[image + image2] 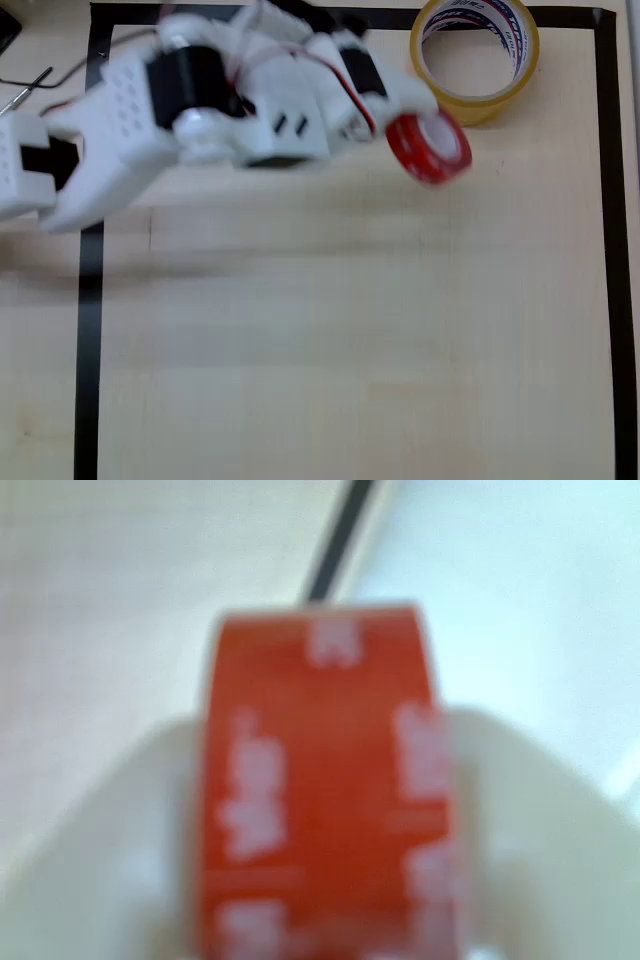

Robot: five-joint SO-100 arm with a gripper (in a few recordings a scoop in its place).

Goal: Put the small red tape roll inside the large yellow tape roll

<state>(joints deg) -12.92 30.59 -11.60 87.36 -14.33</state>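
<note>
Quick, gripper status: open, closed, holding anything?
Gripper: jaws closed on the small red tape roll with the white core, carried just below-left of the large yellow tape roll in the overhead view.

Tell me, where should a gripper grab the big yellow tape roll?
The large yellow tape roll lies flat with its hole up, so probably pinch one wall from above, one finger in the hole, one outside. The gripper is busy, shut on the small red tape roll.
</note>
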